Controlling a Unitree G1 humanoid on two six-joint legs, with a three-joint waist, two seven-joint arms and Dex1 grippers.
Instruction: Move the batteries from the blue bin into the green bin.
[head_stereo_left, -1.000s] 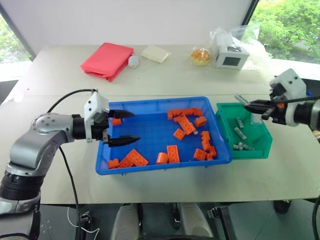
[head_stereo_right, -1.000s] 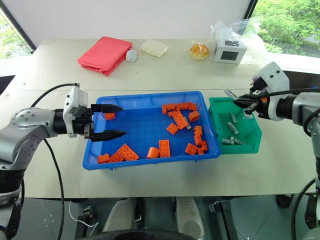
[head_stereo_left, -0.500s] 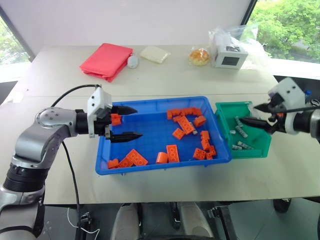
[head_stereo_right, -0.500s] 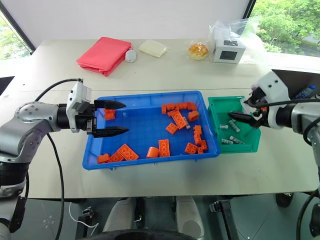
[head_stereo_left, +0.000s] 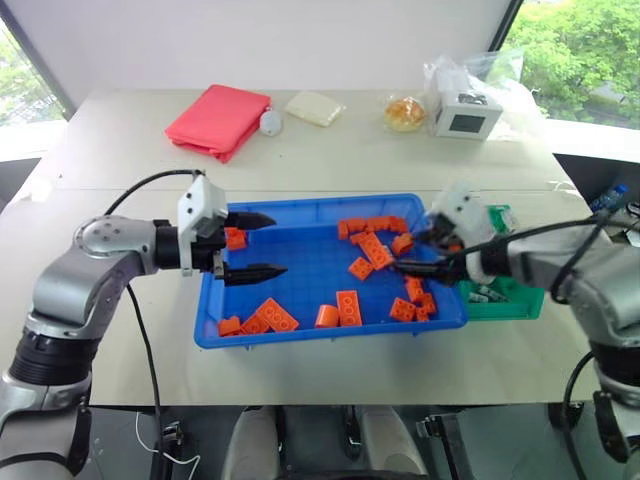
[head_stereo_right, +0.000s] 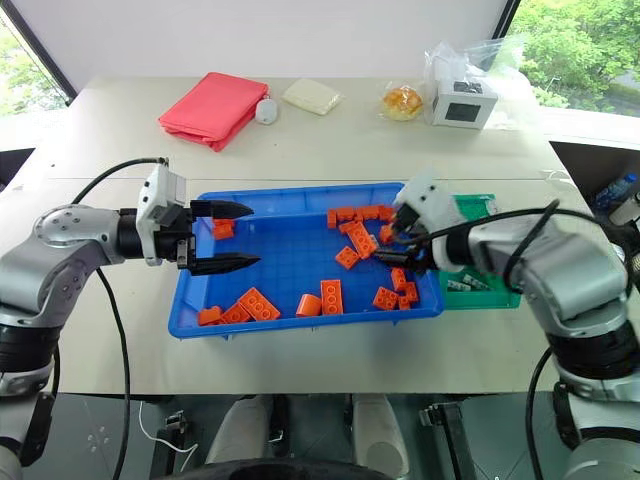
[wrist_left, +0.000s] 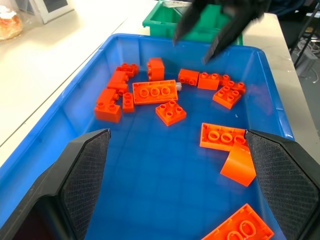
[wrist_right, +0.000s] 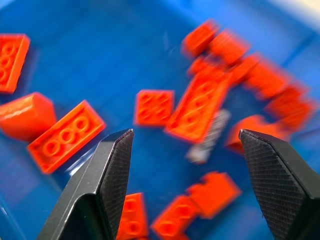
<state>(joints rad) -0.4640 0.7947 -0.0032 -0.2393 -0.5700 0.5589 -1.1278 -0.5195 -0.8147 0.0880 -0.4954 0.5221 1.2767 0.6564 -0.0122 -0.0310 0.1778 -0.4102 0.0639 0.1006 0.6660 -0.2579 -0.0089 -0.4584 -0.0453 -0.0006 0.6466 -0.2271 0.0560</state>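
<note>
The blue bin (head_stereo_left: 300, 275) lies mid-table with several orange bricks (head_stereo_left: 370, 248) scattered in it. One grey battery (wrist_right: 207, 136) rests among the bricks at the bin's right side and is also visible in the left wrist view (wrist_left: 178, 85). My right gripper (head_stereo_left: 412, 252) hangs open just above that cluster, the battery lying below the gap between its fingers. The green bin (head_stereo_left: 515, 298) sits against the blue bin's right end, partly behind my right arm, with batteries (head_stereo_left: 487, 293) in it. My left gripper (head_stereo_left: 277, 245) is open and empty over the blue bin's left end.
At the back of the table lie a red cloth (head_stereo_left: 218, 118), a pale pad (head_stereo_left: 313, 107), a bagged bun (head_stereo_left: 404, 112) and a white box (head_stereo_left: 463, 115). A bottle (head_stereo_left: 610, 195) stands past the table's right edge.
My right gripper opened over the green bin and let go of a battery. It then swung left and down over the blue bin's right side. The left arm stayed put.
</note>
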